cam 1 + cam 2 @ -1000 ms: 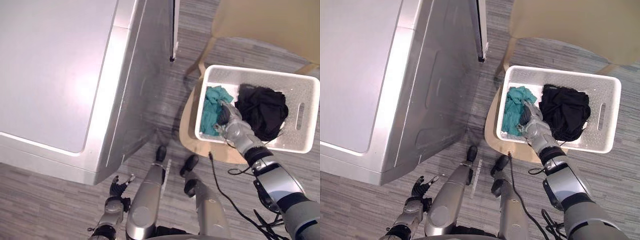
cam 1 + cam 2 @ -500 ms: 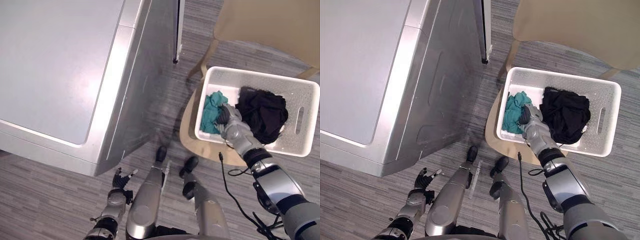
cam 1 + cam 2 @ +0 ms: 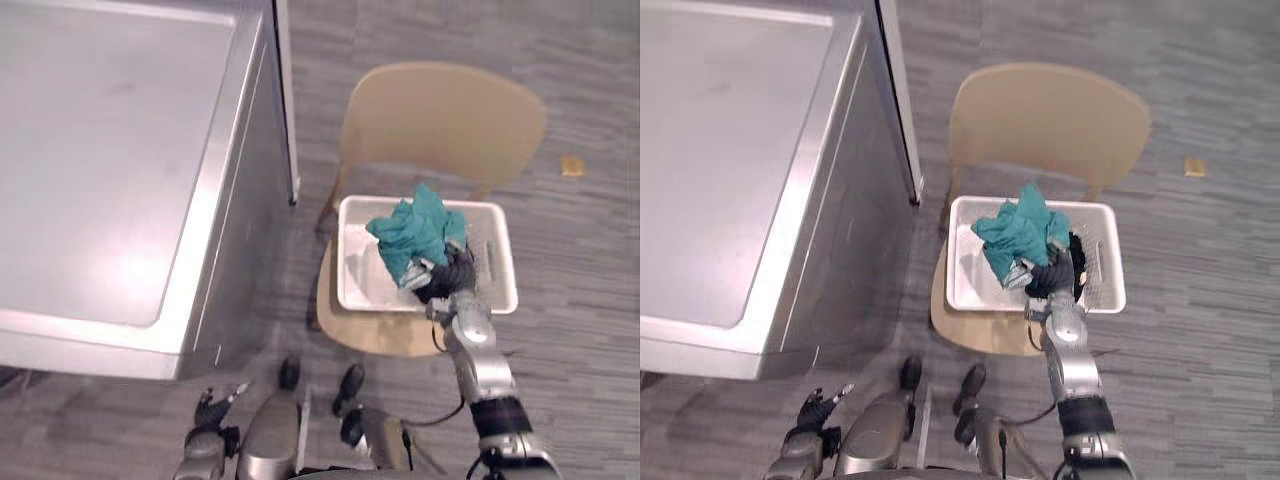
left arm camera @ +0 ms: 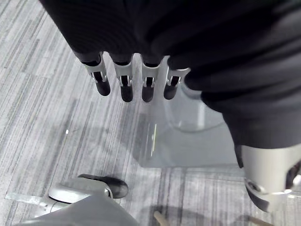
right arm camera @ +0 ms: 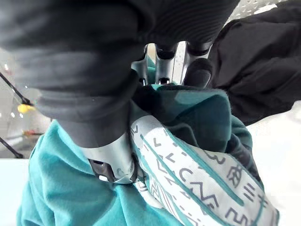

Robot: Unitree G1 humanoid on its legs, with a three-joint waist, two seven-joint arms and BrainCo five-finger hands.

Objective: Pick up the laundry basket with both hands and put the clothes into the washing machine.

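Right hand (image 3: 450, 280) clamped on a bunched teal cloth (image 3: 412, 232) over the white basket (image 3: 358, 282), centre of the frame.

The soft, crumpled cloth carries a white patterned band in the right wrist view, where a black cloth (image 5: 263, 80) lies just past the fingers. The rectangular, perforated plastic basket sits on a curved tan chair (image 3: 440, 115). A smooth silver washing machine (image 3: 110, 170) takes the upper left, and 1 small yellow scrap (image 3: 571, 165) lies on the grey plank floor (image 3: 580, 260). The left hand (image 3: 208, 410), lower left, hangs with straight, slack fingers.

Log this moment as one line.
right hand: shut on teal garment, held over white laundry basket on chair | left hand: open, idle
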